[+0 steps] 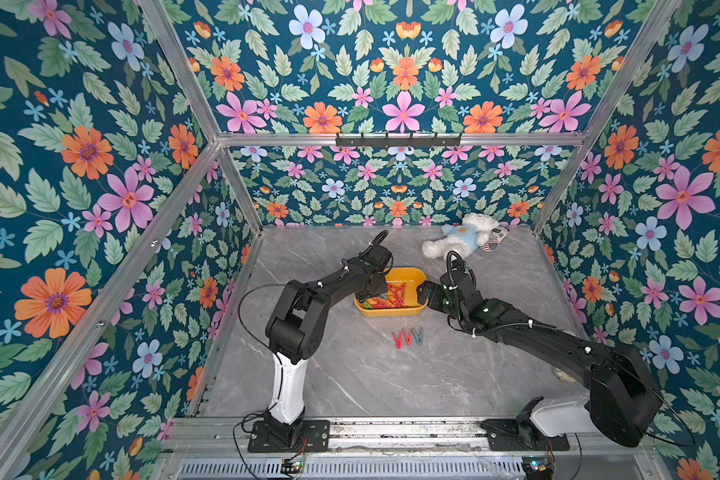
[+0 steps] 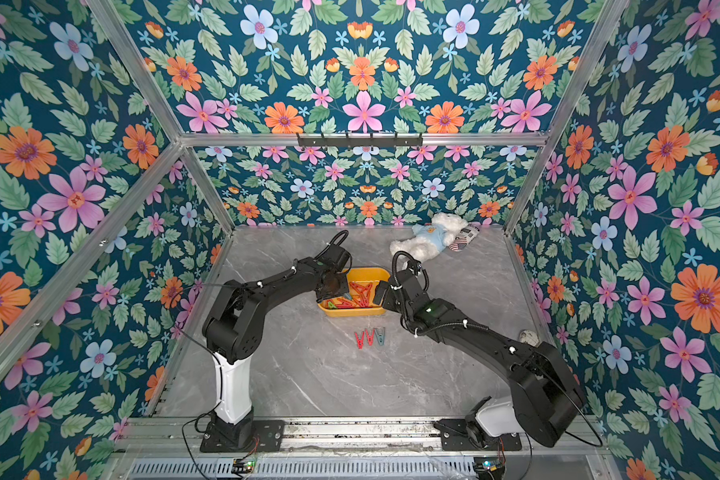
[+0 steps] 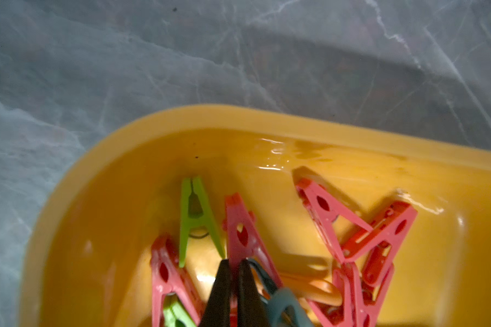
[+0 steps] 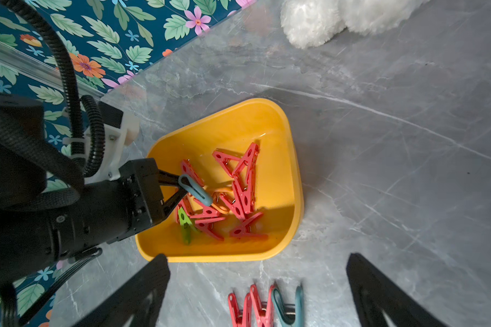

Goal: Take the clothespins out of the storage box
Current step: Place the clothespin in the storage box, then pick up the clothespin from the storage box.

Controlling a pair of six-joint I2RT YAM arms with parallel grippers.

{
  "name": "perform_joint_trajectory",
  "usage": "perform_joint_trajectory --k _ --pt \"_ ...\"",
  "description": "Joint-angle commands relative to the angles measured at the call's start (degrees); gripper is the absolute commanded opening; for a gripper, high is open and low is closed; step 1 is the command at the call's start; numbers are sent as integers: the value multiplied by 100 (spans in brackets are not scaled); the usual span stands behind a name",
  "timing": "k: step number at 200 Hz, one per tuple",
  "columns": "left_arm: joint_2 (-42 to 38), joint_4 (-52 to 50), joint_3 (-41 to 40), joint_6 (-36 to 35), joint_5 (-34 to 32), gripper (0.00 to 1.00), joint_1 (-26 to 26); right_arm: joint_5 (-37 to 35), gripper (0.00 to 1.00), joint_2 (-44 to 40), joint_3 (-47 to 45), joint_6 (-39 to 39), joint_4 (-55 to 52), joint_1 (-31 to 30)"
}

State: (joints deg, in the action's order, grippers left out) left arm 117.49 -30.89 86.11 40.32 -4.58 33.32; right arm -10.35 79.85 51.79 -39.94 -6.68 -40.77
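Left tool: pressed together on a grey-blue clothespin inside the storage box.
Right tool: spread, just beside the box, toward the table's right edge.
Box: mid-table, holding the clothespins.
Outside: three clothespins in a row toward the near edge.
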Motion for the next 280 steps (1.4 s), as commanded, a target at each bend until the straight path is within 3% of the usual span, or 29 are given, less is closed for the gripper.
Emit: perform_joint_trajectory --k 1,24,67,158,209,280 --pt "177 13 148 -110 21 9 -4 -19 99 -49 -20 -111 70 -13" --pt "302 22 215 -145 -25 23 -10 -59 99 -66 -27 -102 35 -17" --pt "432 -30 359 -226 -223 24 -19 -94 99 -38 7 -80 11 -18" --pt "437 -39 422 -331 -421 3 -45 -59 99 14 37 -64 -1 -13" --pt "-36 -249 409 -340 -562 3 -45 -10 99 -23 21 -68 37 -18" --pt "-1062 -250 -358 -261 -298 2 71 77 99 -3 103 26 107 -164"
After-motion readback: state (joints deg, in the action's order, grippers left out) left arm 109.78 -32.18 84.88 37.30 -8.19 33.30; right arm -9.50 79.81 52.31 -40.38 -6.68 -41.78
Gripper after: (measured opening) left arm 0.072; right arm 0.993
